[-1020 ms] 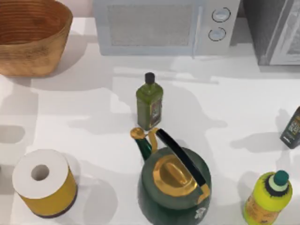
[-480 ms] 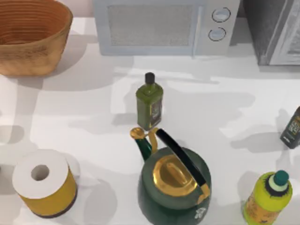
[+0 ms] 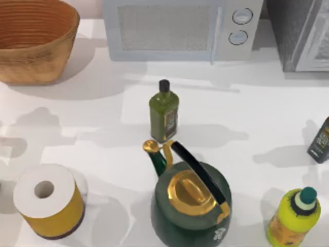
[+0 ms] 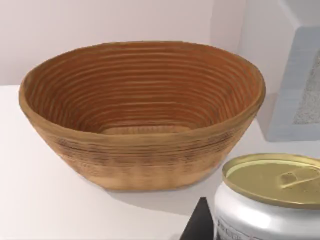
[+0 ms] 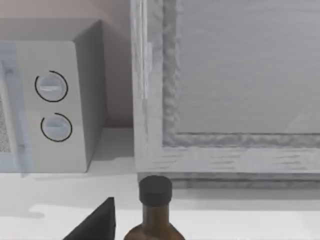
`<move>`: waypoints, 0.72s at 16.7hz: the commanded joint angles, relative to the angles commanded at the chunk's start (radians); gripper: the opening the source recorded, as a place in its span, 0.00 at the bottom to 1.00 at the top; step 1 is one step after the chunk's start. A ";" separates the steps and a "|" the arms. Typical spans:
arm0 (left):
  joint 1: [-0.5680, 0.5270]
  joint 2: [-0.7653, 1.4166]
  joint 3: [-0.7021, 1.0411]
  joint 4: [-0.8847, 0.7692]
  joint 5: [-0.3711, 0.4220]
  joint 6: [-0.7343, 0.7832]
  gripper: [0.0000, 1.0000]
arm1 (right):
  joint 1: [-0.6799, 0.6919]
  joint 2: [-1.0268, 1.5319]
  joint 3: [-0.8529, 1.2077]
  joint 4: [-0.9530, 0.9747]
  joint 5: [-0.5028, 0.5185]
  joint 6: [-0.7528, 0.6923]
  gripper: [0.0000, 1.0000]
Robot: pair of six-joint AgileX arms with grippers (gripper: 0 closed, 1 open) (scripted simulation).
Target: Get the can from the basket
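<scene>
Now the can (image 4: 272, 197) sits outside the basket (image 4: 142, 155), well in front of it near the left hand (image 4: 200, 225), whose grip I cannot tell; the basket stands left of the microwave (image 3: 177, 28).

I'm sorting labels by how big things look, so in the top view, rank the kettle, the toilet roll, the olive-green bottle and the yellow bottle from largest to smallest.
1. Kettle, clearly largest.
2. Toilet roll.
3. Yellow bottle and olive-green bottle look close; the yellow one is cut off at the frame edge, so I won't rank them.
</scene>
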State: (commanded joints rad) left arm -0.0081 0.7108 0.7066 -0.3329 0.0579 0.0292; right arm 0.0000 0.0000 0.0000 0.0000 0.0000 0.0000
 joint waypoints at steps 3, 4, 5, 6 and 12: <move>-0.024 -0.285 -0.287 0.085 0.012 -0.010 0.00 | 0.000 0.000 0.000 0.000 0.000 0.000 1.00; -0.033 -0.364 -0.366 0.111 0.016 -0.013 0.00 | 0.000 0.000 0.000 0.000 0.000 0.000 1.00; -0.041 -0.435 -0.438 0.137 0.018 -0.016 0.00 | 0.000 0.000 0.000 0.000 0.000 0.000 1.00; -0.046 -0.498 -0.500 0.163 0.018 -0.020 0.00 | 0.000 0.000 0.000 0.000 0.000 0.000 1.00; 0.002 -0.703 -0.699 0.324 -0.050 -0.030 0.00 | 0.000 0.000 0.000 0.000 0.000 0.000 1.00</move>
State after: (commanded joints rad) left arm -0.0065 0.0081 0.0075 -0.0088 0.0079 -0.0010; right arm 0.0000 0.0000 0.0000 0.0000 0.0000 0.0000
